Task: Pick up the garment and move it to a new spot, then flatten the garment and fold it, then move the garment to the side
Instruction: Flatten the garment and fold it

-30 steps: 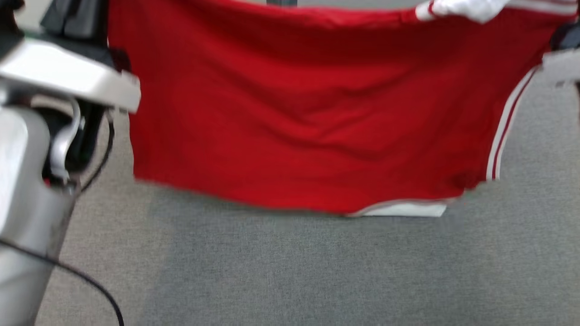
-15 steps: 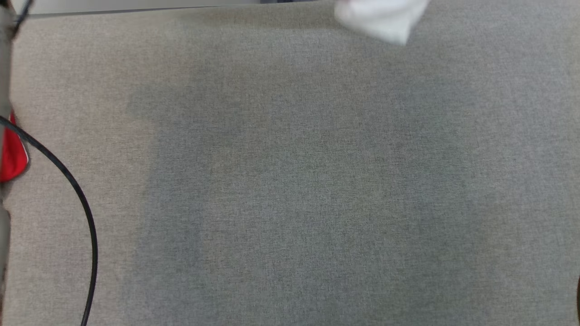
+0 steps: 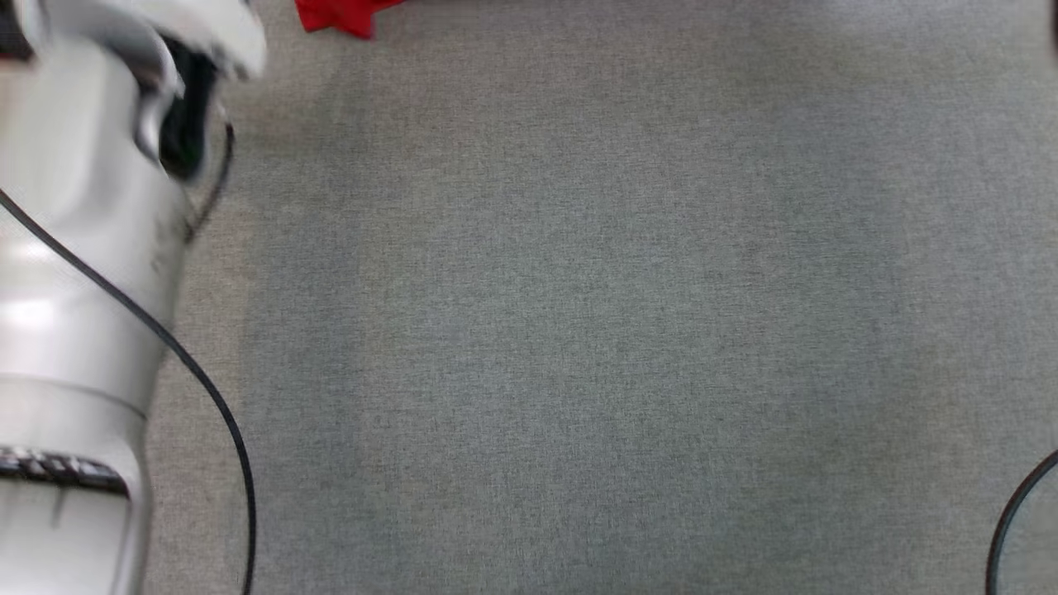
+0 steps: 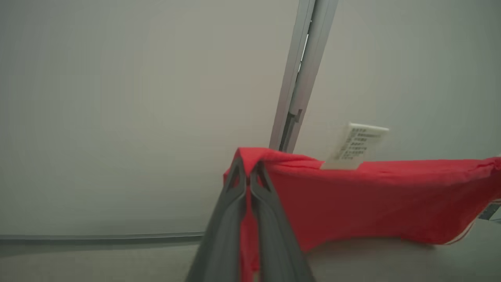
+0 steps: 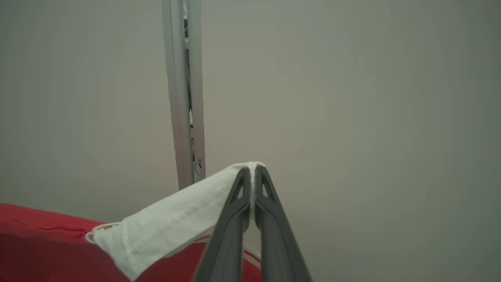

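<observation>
The garment is red with white trim. In the left wrist view my left gripper (image 4: 248,166) is shut on a red corner of the garment (image 4: 372,199), which stretches away to the right with a white care label (image 4: 358,147) standing up from its top edge. My right gripper (image 5: 252,172) is shut on a white band of the garment (image 5: 176,223), with red cloth below it at the left. In the head view a small red bit of the garment (image 3: 339,14) shows at the top edge, beside my pale left forearm (image 3: 74,289).
The grey fabric surface (image 3: 579,330) spreads across the head view, with black cables (image 3: 207,388) at the left and lower right. Both wrist views face a pale wall with a grey vertical post (image 4: 301,74).
The red garment hung spread across the head view a second ago; now just a scrap shows at the top edge. The whole picture has shifted, so the camera has moved.
</observation>
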